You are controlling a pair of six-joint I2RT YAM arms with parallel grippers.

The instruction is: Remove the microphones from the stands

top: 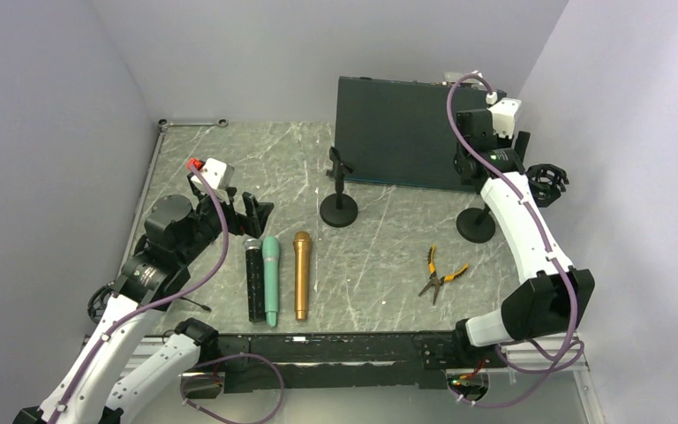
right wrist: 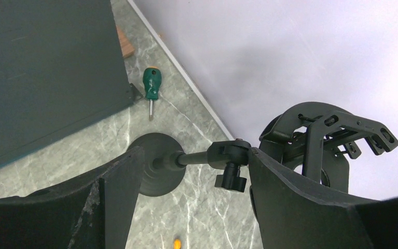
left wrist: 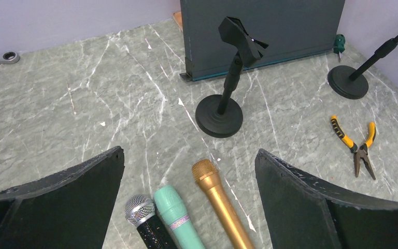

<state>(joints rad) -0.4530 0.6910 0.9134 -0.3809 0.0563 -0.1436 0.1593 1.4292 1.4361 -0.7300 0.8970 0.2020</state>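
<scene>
Left fingers [left wrist: 57,205] over marble [left wrist: 57,104] (lilac walls [top: 44,88])

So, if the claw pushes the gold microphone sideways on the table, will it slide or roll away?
It would probably roll: the gold microphone has a round body lying flat on the smooth table. Its head looks wider than its handle, so it may curve rather than roll straight. Pushed left, it would likely soon bump the teal microphone lying close beside it.
</scene>
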